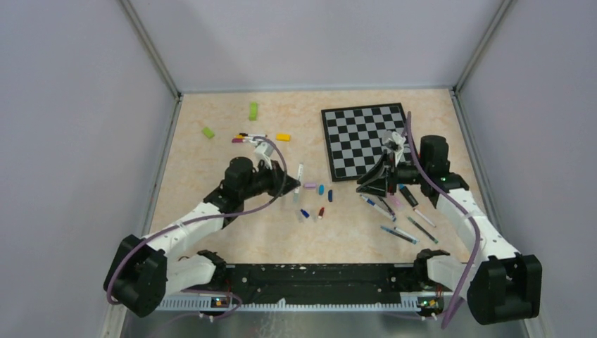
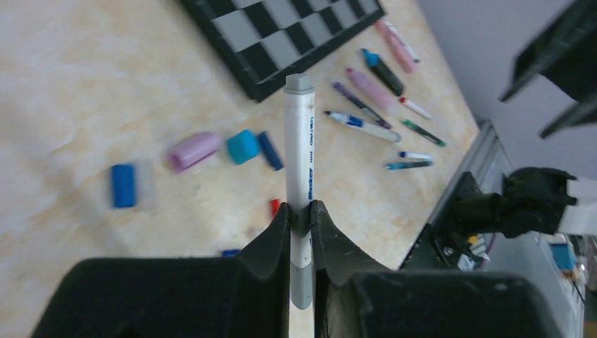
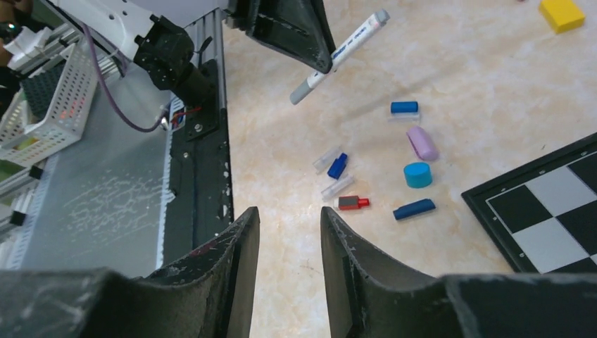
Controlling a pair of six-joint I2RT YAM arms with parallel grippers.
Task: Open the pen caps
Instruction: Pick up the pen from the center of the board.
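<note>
My left gripper point(image 2: 301, 211) is shut on a white pen point(image 2: 298, 155), gripping its barrel near the grey cap. The pen's grey rear end points away from the wrist. From above, this pen point(image 1: 299, 172) hangs over the table's middle. My right gripper point(image 3: 288, 215) is open and empty, facing the held pen point(image 3: 341, 49) from some distance; it sits near the board's front corner point(image 1: 362, 184). Loose pen caps lie between the arms: blue point(image 3: 404, 107), pink-purple point(image 3: 422, 143), cyan point(image 3: 417, 174), dark blue point(image 3: 414, 209), red point(image 3: 353, 203).
A chessboard point(image 1: 362, 137) lies at the back right. Several pens point(image 1: 398, 211) lie under and in front of the right arm. Two green blocks point(image 1: 253, 110) point(image 1: 208, 132), a yellow block point(image 1: 283, 136) and a few pens point(image 1: 243, 138) lie at the back left.
</note>
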